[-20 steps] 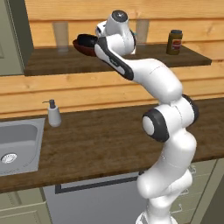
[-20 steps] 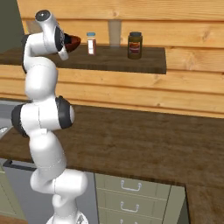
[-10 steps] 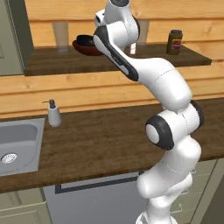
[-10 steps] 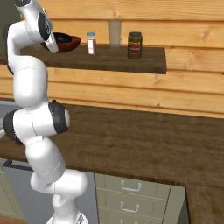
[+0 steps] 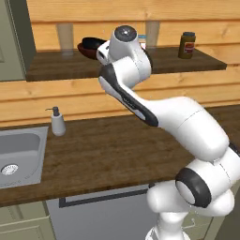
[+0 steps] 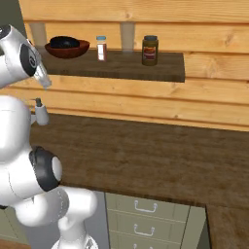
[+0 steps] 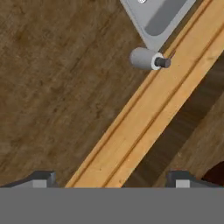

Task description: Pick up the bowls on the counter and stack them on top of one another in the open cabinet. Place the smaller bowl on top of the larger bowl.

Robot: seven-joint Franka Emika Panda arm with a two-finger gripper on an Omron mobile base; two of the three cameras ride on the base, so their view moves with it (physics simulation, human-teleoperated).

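Observation:
The small glossy black bowl (image 6: 64, 42) sits inside the wide reddish-brown bowl (image 6: 68, 50) at the left end of the open cabinet's dark shelf board (image 6: 146, 70). In the left base view the stacked bowls (image 5: 88, 46) peek out from behind my wrist. My gripper (image 7: 111, 179) is open, its fingertips (image 7: 41, 177) wide apart with nothing between them. It hangs in front of and below the shelf, pointing down at the counter (image 7: 52, 87) and the plank wall.
A soap dispenser (image 5: 57, 122) stands on the counter beside the steel sink (image 5: 18, 151). On the shelf are a small white bottle (image 6: 101, 48) and a brown jar (image 6: 150, 50). A grey-green cabinet (image 5: 11, 40) borders the shelf's left end.
My hand has drawn back from the bowls and dropped below the shelf. The bowls stay stacked on the shelf, free of the gripper. The arm's elbow has swung toward the cameras.

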